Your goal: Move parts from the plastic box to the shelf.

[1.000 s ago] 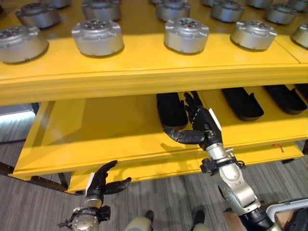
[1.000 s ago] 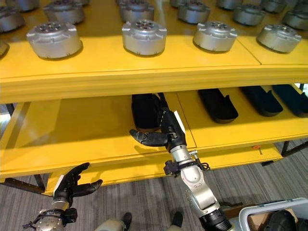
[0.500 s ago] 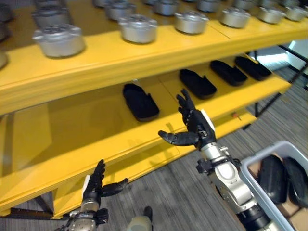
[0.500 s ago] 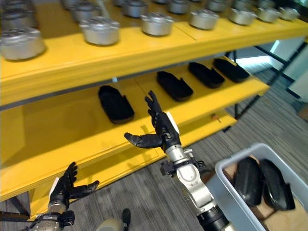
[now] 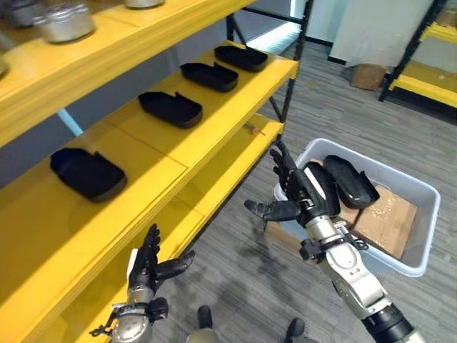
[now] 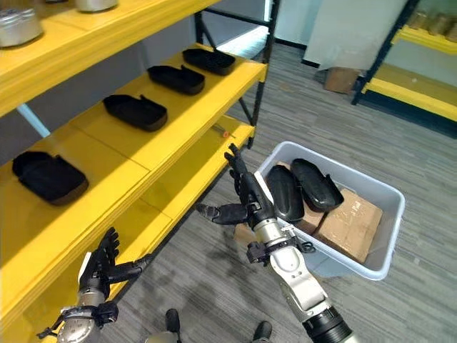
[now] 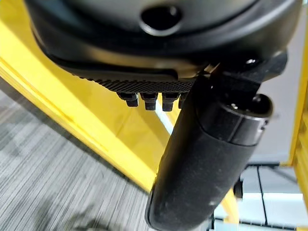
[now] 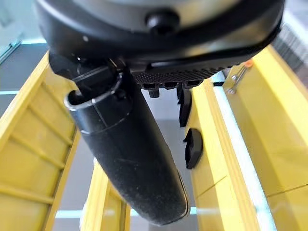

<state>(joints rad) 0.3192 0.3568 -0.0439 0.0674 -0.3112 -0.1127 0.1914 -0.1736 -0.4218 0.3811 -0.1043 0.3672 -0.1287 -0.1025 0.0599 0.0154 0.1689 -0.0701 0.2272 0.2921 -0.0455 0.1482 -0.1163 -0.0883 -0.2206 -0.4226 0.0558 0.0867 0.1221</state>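
While right hand (image 5: 303, 196) hovers, fingers wide, beside plastic box (image 5: 421, 214), black parts (image 5: 350, 182) inside, seemingly two.

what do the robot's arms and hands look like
Both arms are silver-grey metal segments with dark joints. Each ends in a black hand, the left hand and the right hand, with slim jointed fingers, a thick black thumb and a white patch on the hand.

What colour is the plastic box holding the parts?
Pale grey-blue; the box shows best in the right eye view.
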